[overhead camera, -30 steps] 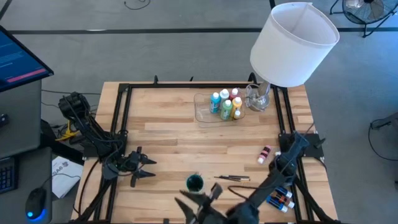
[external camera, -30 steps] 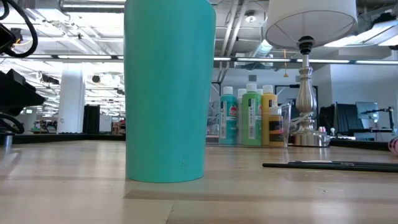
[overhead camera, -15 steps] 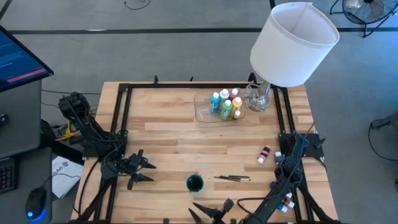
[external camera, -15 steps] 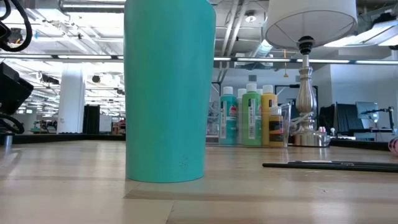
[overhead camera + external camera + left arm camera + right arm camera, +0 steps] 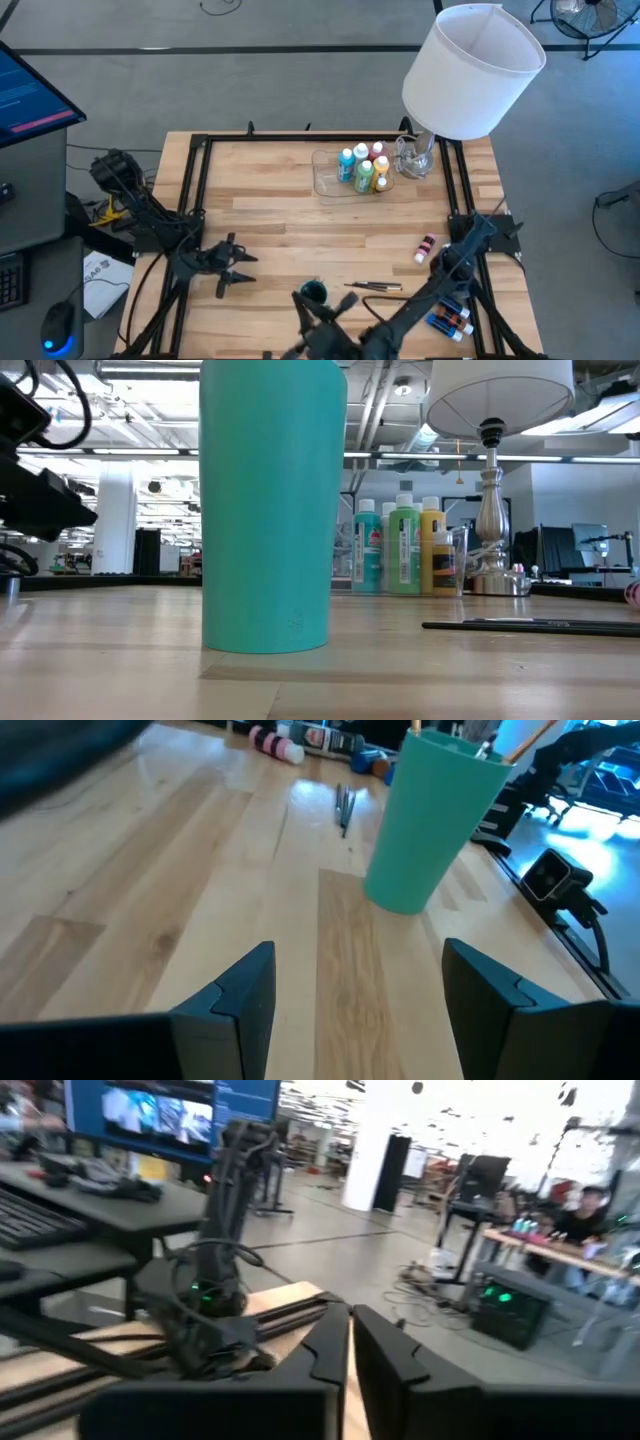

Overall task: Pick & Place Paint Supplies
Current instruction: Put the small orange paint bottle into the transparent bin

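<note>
The right gripper (image 5: 312, 318) hangs well above the height of the teal cup (image 5: 313, 292), jaws pressed together on nothing. The left gripper (image 5: 240, 268) hovers level over the tabletop (image 5: 270, 215), pointing at that cup, jaws part open and empty.

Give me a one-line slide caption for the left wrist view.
Open left gripper faces a teal cup on the wooden table, with thin brushes lying beyond.

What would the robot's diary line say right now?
left gripper: open, empty, facing teal cup | right gripper: shut, empty, near table's front edge | brushes: on table | bottles: some in tray, some on table
</note>
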`<state>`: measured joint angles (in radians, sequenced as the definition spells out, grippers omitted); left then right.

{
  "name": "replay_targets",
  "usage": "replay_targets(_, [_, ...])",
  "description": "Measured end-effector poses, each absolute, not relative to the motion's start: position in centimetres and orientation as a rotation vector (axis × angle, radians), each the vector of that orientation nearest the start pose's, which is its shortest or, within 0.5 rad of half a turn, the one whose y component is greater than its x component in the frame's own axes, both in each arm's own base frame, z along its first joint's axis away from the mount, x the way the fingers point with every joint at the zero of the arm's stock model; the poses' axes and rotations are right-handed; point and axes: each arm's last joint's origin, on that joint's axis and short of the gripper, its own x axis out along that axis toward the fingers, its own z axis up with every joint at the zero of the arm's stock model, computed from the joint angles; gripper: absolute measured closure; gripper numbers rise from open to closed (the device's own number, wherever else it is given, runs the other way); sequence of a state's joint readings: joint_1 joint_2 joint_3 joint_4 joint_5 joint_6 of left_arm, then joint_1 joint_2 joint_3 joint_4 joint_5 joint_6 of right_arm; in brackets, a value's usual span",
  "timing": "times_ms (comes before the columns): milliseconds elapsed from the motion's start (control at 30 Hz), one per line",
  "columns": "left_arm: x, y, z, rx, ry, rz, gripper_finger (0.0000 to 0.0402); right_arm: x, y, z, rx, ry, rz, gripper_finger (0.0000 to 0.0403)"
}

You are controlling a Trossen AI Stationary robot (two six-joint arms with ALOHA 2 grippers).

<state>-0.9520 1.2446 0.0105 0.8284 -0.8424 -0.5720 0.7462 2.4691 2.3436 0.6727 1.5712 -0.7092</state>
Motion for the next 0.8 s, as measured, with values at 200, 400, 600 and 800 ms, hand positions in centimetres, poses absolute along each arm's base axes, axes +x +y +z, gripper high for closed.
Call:
replay_targets(200, [10.9,-11.1,10.6,-0.249,0.317,-0.093,0.0215,43.3,32.6,31.2,-0.200,0.042,-0.794,0.0388])
replay_targets(400, [10.6,-11.4,10.6,-0.265,0.330,-0.128,0.0215,43.1,35.1,28.8,-0.216,-0.057,-0.457,0.0390])
replay_targets(600, [10.7,-11.3,10.6,-0.260,0.325,-0.116,0.0215,41.6,36.6,28.7,-0.225,-0.012,-0.454,0.0398])
replay_targets(800, [10.9,-11.1,10.6,-0.245,0.321,-0.092,0.0215,41.8,36.2,25.8,-0.246,0.127,-0.470,0.0401])
